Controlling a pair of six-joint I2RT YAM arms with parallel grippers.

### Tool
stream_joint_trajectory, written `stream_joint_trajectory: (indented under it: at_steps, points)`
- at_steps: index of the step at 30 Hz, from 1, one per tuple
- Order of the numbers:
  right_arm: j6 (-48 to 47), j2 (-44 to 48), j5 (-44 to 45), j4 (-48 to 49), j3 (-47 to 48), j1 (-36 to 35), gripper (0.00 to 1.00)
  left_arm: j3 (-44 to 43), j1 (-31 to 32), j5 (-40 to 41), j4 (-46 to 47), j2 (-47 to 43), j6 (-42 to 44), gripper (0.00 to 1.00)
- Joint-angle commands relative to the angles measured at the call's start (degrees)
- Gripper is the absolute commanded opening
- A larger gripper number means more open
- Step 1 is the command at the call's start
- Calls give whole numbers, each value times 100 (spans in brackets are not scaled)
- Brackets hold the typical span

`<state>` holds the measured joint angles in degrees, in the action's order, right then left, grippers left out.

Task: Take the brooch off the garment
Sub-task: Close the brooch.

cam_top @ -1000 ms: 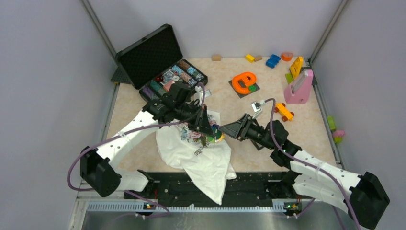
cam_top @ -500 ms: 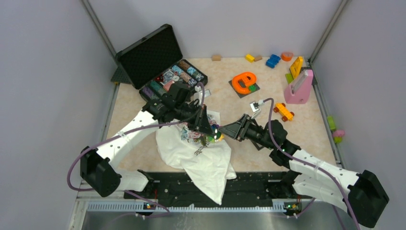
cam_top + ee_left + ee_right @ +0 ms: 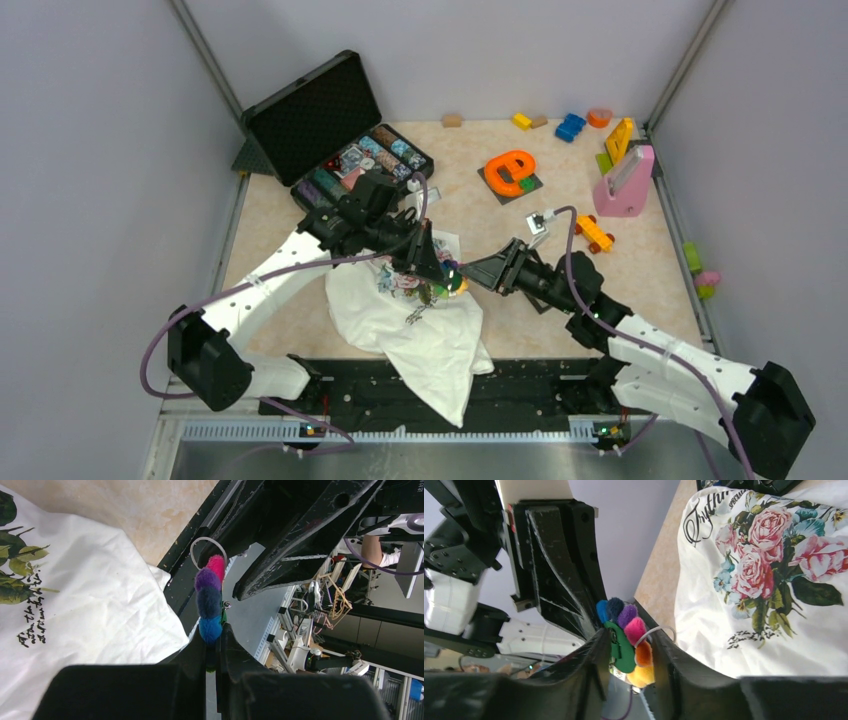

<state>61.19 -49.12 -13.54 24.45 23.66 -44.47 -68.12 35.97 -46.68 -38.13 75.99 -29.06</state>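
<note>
The brooch (image 3: pixel 452 283), a small flower of coloured fuzzy beads on a green backing, is held above the right edge of the garment (image 3: pixel 420 335). The garment is a white T-shirt with a rose print, lying crumpled at the table's near middle. My left gripper (image 3: pixel 440 274) is shut on the brooch's blue bead (image 3: pixel 210 628), with the fingertips (image 3: pixel 226 636) pinching it. My right gripper (image 3: pixel 468 279) faces it from the right, and its fingers (image 3: pixel 596 647) are partly open on either side of the brooch (image 3: pixel 626 635). In both wrist views the brooch hangs apart from the cloth (image 3: pixel 75 590) (image 3: pixel 769 585).
An open black case (image 3: pixel 335 130) of small items stands at the back left. An orange e-shaped toy (image 3: pixel 510 170), an orange toy car (image 3: pixel 593 233), a pink stand (image 3: pixel 625 185) and loose blocks (image 3: pixel 570 127) lie at the back right.
My right arm has hardly moved. The left arm and the garment have stayed still.
</note>
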Motion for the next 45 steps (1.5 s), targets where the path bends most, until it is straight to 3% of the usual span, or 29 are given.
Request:
stream_joint_trajectory:
  at_steps: [1,3,5,11,24,45]
  points:
    - [-125,193,120,57,46,-45,46,-41,-24,-78,130,-150,41,0]
    - [-125,153,28,122,78,-44,54,-44,-21,-87,138,-137,42,0]
    - [-125,65,-57,189,130,-44,55,-44,-23,-109,155,-137,28,0]
    - [-62,-217,-279,403,201,-45,51,-36,-28,-136,161,-145,23,0]
    - [-29,-161,-204,507,168,-51,56,-13,-25,-148,165,-146,54,0]
    - [40,-238,-99,657,156,-53,52,12,-20,-184,183,-182,65,0]
